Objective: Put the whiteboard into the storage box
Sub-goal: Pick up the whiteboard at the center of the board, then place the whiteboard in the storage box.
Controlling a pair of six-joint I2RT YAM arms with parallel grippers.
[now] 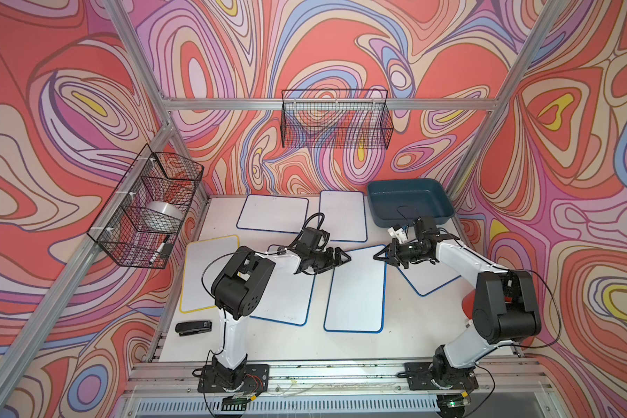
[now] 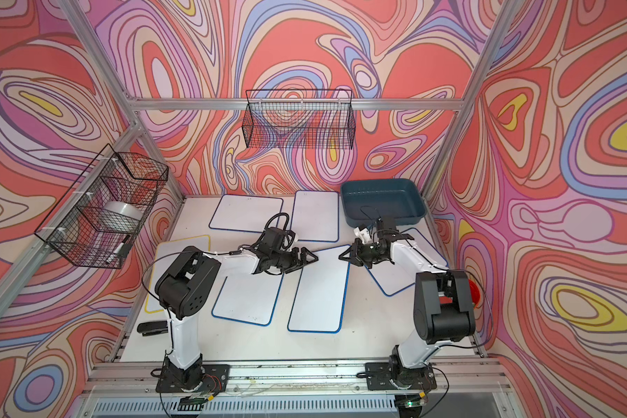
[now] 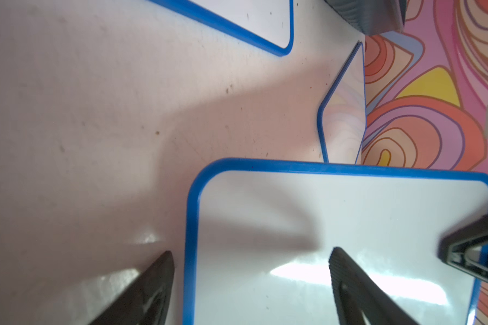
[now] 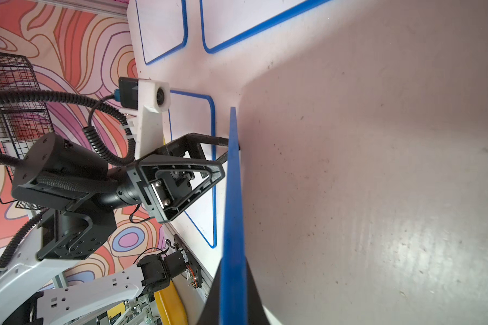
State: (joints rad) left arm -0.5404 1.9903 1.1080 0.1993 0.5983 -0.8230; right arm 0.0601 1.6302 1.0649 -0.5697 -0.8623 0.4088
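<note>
A blue-edged whiteboard (image 1: 355, 293) lies mid-table in both top views (image 2: 319, 293). My right gripper (image 1: 379, 255) is shut on its far right corner. In the right wrist view the blue edge (image 4: 233, 183) runs straight out from between the jaws of the right gripper (image 4: 234, 264). That side looks slightly raised. My left gripper (image 1: 342, 257) stands open at the far left corner. In the left wrist view the left gripper (image 3: 251, 251) has one finger over the whiteboard (image 3: 335, 219) and one over the table. The teal storage box (image 1: 446, 206) sits empty at the back right.
Several other whiteboards lie around: a yellow-edged one (image 1: 210, 275) at the left, two at the back (image 1: 272, 213), and one under each arm. A black stapler (image 1: 193, 327) lies front left. A red cup (image 1: 467, 302) stands behind the right arm. Mesh baskets (image 1: 335, 119) hang on the walls.
</note>
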